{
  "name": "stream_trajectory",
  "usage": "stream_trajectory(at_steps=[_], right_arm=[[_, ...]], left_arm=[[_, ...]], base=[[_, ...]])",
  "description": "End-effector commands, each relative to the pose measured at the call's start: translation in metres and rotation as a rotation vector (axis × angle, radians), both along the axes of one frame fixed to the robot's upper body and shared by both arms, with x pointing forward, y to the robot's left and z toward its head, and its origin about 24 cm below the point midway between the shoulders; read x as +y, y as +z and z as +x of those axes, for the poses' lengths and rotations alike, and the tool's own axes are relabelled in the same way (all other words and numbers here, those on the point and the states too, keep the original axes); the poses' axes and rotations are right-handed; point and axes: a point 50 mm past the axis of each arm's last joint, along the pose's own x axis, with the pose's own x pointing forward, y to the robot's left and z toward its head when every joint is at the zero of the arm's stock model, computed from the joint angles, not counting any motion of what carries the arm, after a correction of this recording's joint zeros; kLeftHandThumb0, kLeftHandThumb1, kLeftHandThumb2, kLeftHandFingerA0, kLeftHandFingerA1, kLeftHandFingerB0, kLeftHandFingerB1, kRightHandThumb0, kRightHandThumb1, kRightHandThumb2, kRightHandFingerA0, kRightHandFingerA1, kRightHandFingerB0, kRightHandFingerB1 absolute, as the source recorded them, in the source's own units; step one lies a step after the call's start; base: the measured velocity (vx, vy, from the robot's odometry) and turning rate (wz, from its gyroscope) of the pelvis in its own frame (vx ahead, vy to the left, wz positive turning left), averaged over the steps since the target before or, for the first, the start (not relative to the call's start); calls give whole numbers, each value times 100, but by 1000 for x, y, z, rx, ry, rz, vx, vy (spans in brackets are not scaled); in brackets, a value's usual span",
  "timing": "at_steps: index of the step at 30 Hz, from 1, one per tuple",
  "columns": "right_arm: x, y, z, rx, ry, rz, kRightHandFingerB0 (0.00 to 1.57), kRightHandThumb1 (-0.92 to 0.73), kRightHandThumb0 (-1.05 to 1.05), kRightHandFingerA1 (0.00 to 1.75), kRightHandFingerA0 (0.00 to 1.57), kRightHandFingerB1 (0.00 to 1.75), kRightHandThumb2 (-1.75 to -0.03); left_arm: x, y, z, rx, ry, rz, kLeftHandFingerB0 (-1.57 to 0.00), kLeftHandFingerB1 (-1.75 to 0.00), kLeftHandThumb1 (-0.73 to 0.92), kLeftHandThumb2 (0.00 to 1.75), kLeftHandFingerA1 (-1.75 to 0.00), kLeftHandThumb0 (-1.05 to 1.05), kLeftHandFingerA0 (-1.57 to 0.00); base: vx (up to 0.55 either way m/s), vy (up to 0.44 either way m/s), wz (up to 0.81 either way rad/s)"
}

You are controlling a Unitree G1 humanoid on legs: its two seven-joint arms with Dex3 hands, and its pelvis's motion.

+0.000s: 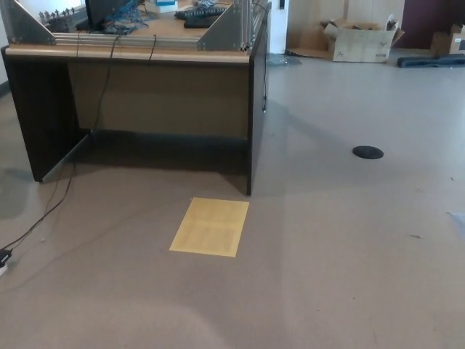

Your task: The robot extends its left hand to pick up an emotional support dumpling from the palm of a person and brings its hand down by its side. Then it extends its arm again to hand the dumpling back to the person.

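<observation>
No robot hand, person or dumpling is in view; finger state cannot be told. A yellow sheet point(210, 226) lies on the floor near the bench point(138, 87). The hand-back likely needs a slow, level reach toward the person's palm.

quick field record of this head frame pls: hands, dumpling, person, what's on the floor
left hand: not in view
right hand: not in view
dumpling: not in view
person: not in view
desk: upper left, dark side panels, wood top, cables hanging down its front
desk top: keyboard and blue wires, partly cut off by the frame edge
floor: yellow sheet lying flat in front of the desk
floor: black round disc to the right
floor: black cable running from under the desk to the left edge
background: open cardboard box by the far wall
</observation>
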Motion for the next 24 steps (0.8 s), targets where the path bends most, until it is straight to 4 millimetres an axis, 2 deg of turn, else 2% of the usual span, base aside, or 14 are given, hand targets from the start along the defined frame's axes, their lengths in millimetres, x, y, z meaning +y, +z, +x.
stream_trajectory(at_steps=[1,3,7,17,18,19,20,22,24], right_arm=[[-7,2,2,-8,-54,4,68,-62,-29,55,81,47,-59],[-8,2,2,-7,-52,0,70,-62,-28,53,81,48,-58],[-8,7,9,-10,-54,-11,70,-62,-29,53,81,48,-59],[-8,7,9,-15,-58,-18,71,-61,-29,55,82,48,-59],[-8,3,6,2,-60,-9,70,-62,-27,53,83,48,-59],[-7,1,4,12,-60,-3,70,-62,-26,53,82,48,-58],[-7,0,3,14,-61,-2,70,-62,-26,53,82,48,-58],[-8,-2,1,15,-62,-6,70,-62,-26,54,82,49,-58],[-9,-2,0,14,-64,-6,70,-62,-26,55,81,49,-58]], left_arm=[[11,13,1,-91,20,138,-87,-99,77,74,-148,-3,-97],[10,11,1,-92,24,140,-87,-97,77,73,-145,-3,-98],[10,13,8,-109,41,127,-86,-100,76,72,-150,-5,-97],[12,14,10,-124,44,141,-84,-99,78,71,-150,-5,-93],[22,129,57,-461,-51,309,-80,-102,84,67,-144,-1,-92],[19,188,66,-620,-103,418,-80,-101,85,68,-142,0,-94],[17,197,68,-642,-117,460,-80,-101,85,68,-142,0,-94],[6,232,76,-721,-173,497,-84,-99,83,72,-133,-7,-98],[-5,257,83,-775,-227,512,-86,-96,79,75,-131,-7,-97]], base=[[0,0,0],[0,0,0],[0,0,0],[0,0,0],[0,0,0],[-44,-25,12],[-46,-23,11],[0,0,0],[0,0,0]])
